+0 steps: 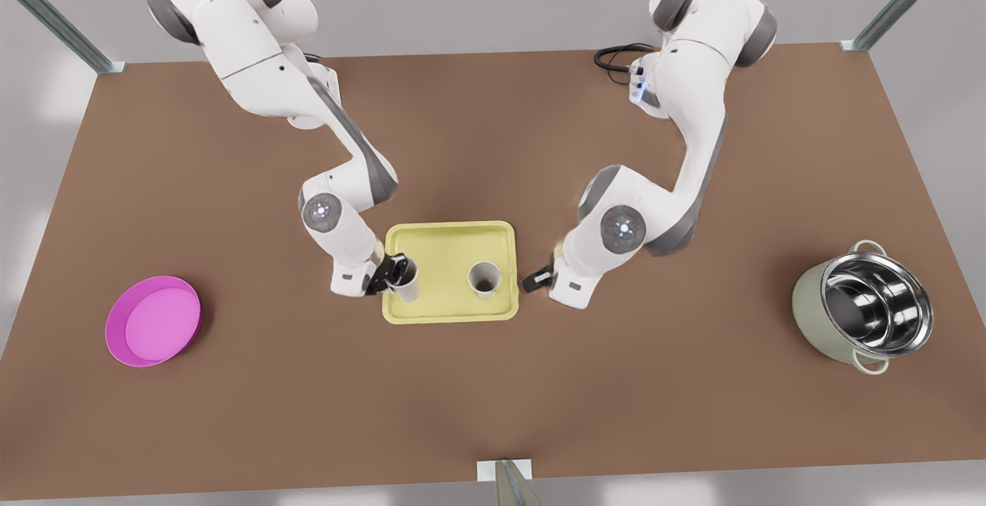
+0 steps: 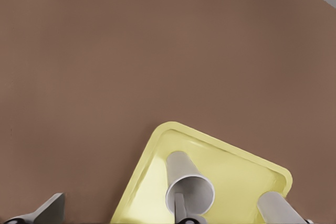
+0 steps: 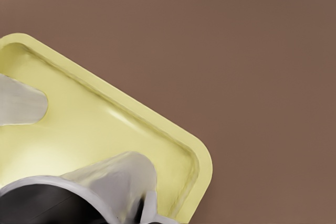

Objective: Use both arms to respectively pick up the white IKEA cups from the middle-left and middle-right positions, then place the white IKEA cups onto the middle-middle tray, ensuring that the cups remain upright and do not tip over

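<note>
The placing step is half done. One cup (image 1: 484,279) stands upright and free on the tray (image 1: 451,240), toward the front view's right. The left end effector (image 1: 537,280) sits just off that edge, spread open and empty, apart from the cup; that arm appears to wait. The right end effector (image 1: 399,271) is closed on the other cup (image 1: 407,286) over the tray's opposite side, near the rim. Whether that cup's base rests on the tray I cannot tell. Next, I judge, the right arm should settle it flat, well inside the rim, open gently, and draw back without nudging it.
</note>
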You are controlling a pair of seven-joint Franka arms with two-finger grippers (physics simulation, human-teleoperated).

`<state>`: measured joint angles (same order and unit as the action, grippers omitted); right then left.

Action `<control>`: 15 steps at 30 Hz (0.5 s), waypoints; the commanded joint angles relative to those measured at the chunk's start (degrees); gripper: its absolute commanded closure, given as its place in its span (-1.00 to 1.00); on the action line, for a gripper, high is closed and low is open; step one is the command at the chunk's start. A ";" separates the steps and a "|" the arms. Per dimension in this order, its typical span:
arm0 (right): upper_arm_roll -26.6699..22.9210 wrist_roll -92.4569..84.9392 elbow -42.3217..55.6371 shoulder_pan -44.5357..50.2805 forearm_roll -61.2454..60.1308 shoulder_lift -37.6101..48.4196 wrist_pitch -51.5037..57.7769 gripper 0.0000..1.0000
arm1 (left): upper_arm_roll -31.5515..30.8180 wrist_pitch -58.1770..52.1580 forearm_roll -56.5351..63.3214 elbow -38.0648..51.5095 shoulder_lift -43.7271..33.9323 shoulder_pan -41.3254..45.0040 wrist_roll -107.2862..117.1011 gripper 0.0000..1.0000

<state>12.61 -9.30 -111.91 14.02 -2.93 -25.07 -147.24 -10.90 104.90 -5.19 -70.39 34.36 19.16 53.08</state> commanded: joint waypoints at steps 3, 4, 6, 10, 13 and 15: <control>1.81 -0.19 0.03 0.22 0.11 -2.26 -0.68 0.55 | 0.00 -34.93 7.83 -0.09 -8.34 -12.91 -30.29 -1.00; 2.51 -0.19 0.03 -0.04 0.03 -2.87 -0.68 0.55 | 0.00 -35.65 8.79 -0.09 -8.95 -15.37 -34.70 -1.00; 2.51 -0.28 -0.23 -0.22 0.03 -3.66 -0.68 0.55 | 1.74 -35.65 10.02 -1.23 -12.19 -15.74 -43.12 -1.00; 2.60 -0.28 -0.06 -0.31 0.03 -4.46 -0.68 0.26 | 7.38 -31.07 11.26 -11.43 -20.03 -11.86 -51.50 -1.00; 2.60 -0.28 -0.06 -0.31 0.03 -4.37 -0.60 -1.00 | 7.38 -34.15 10.91 -11.43 -18.62 -11.69 -51.50 -1.00; 2.60 -0.28 0.03 -0.31 0.03 -4.37 -0.60 -1.00 | 6.94 -34.15 10.99 -11.08 -18.71 -11.25 -51.23 -1.00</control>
<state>15.19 -9.53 -111.93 13.71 -2.82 -29.50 -147.85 -3.83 74.47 5.55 -81.50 15.68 7.69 26.92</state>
